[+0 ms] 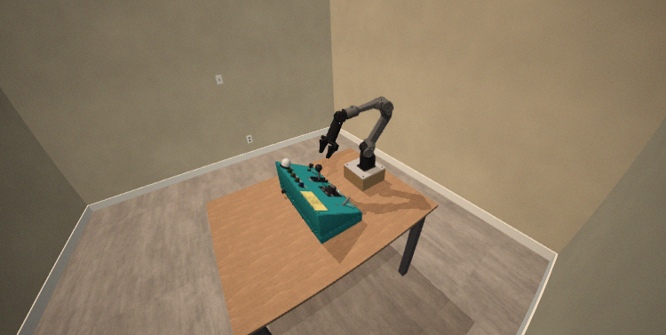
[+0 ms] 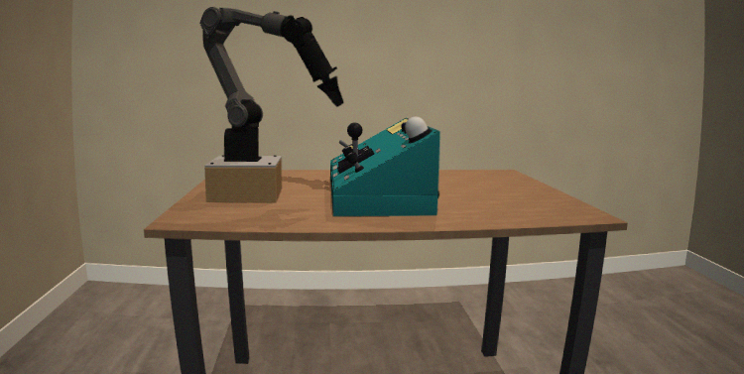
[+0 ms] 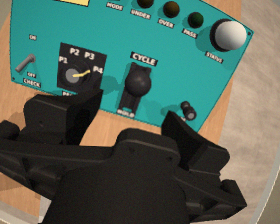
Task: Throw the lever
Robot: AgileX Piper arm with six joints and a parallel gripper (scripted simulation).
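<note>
On wooden table [image 2: 499, 199], teal console [image 2: 395, 179], black ball-topped lever [image 3: 136, 86] upright.

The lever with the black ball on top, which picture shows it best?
The wrist view: it looks straight down on the lever, with the CYCLE label readable just above it. The exterior view shows the lever side-on, standing up from the console, no labels readable. In the top view it is only a tiny dark knob.

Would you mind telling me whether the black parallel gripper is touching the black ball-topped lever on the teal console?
Apart. The exterior view shows the open black parallel gripper hanging above the black ball-topped lever, with bare wall visible between them.
</note>
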